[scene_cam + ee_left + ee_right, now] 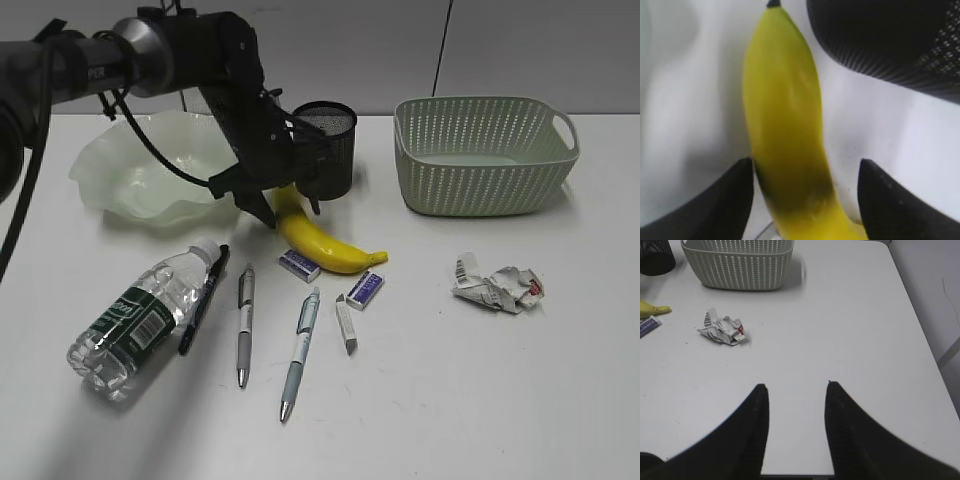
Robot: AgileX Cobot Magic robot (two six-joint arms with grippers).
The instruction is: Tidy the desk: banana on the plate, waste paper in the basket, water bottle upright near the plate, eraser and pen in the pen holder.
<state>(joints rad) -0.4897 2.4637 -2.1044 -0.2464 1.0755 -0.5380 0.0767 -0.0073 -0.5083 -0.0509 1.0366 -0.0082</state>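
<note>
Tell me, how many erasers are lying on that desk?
3, all in the middle: one eraser beside the banana, one below its tip, one white stick-shaped just beneath. None seems hidden.

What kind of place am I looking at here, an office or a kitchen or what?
Most likely a staged desk in a robot lab, not a real office. A bare white desk against a plain wall holds pens, erasers, a banana and a mesh pen holder, with a robot arm's left gripper reaching in.

You're looking at an office-like test setup: a plain white table [480,400] against a bare grey partition wall [520,45], with pens [245,325], erasers [298,265] and a black mesh pen holder [330,145] as desk clutter.
</note>
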